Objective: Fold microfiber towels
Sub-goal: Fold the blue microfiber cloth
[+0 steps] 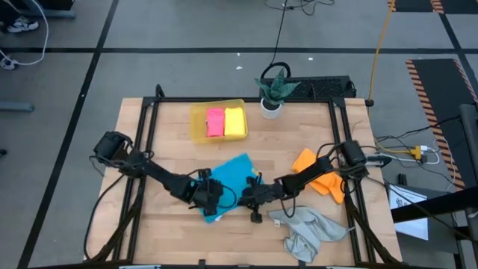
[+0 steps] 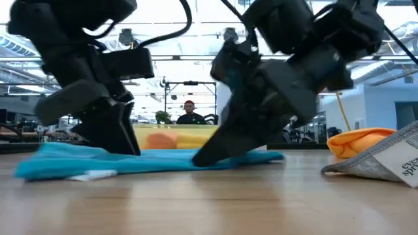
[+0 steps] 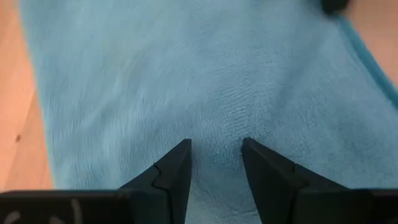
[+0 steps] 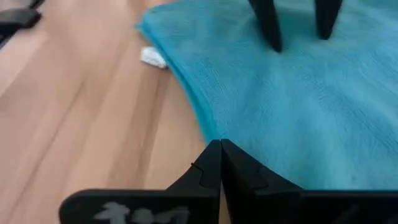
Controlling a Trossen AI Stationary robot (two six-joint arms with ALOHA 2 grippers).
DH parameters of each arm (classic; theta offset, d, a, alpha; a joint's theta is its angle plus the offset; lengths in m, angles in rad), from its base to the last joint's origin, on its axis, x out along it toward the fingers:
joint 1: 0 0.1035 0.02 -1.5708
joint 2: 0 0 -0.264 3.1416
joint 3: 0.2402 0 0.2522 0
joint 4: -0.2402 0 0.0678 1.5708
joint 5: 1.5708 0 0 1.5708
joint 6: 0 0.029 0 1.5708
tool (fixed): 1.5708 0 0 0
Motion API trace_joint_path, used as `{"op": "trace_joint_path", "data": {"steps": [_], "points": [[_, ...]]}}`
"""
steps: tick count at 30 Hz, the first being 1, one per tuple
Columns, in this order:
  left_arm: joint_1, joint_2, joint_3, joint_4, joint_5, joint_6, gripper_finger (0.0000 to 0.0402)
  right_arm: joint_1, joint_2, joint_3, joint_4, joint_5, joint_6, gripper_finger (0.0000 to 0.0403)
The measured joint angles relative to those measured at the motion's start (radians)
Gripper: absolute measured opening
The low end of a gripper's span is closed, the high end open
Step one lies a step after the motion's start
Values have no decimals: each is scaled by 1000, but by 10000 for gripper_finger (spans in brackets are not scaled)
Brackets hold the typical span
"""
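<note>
Blue microfiber towel [image 1: 233, 176] lies spread flat on the wooden table [image 1: 172, 157], centre of the high view, slightly below middle. Both arms meet over it.

Left gripper [image 1: 212, 198] sits at the towel's lower-left part in the high view. In the left wrist view its fingers [image 3: 176, 171] are parted a moderate gap, tips down on or just above the blue cloth [image 3: 217, 81], nothing between them. Low view shows this gripper [image 2: 121, 140] down at the towel [image 2: 78, 160], left of frame.

Right gripper [image 1: 254, 200] is at the towel's lower-right edge in the high view. In the right wrist view its fingers [image 4: 214, 165] are pressed together, tips right at the towel's edge [image 4: 292, 87]; cannot tell if any cloth is pinched between them. The other arm's two dark fingertips [image 4: 267, 25] show farther off on the towel. A small white label [image 4: 153, 58] sticks out at the towel's edge on the wood.

Orange towel [image 1: 320, 173] is bunched at right of centre, under the right arm. Light grey towel [image 1: 308, 230] is crumpled at lower right. Pink towel [image 1: 215, 122] and yellow towel [image 1: 235, 122] lie folded side by side in the yellow tray [image 1: 198, 127], upper centre. Potted plant [image 1: 272, 93] stands just right of the tray at the table's top edge. A person [image 2: 190, 112] shows far behind in the low view.
</note>
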Motion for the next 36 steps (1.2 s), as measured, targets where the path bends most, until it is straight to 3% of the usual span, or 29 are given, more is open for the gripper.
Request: {"op": "trace_joint_path", "data": {"steps": [7, 18, 25, 31, 36], "points": [[-30, -9, -3, -9, -138, 24, 147, 4, -102, -12, 58, 1, -31, 0], [-27, -29, -3, -18, -147, 37, 147, -35, 66, -13, 238, 51, 27, 0], [-50, -110, -3, -195, -138, -50, 147, -55, 25, -9, 33, -46, -14, 0], [-64, -101, -2, -158, -142, -93, 147, -54, -115, -14, -228, 92, -87, 0], [-62, -78, -1, -51, -168, -52, 147, -44, -138, -13, -139, 76, -50, 0]]}}
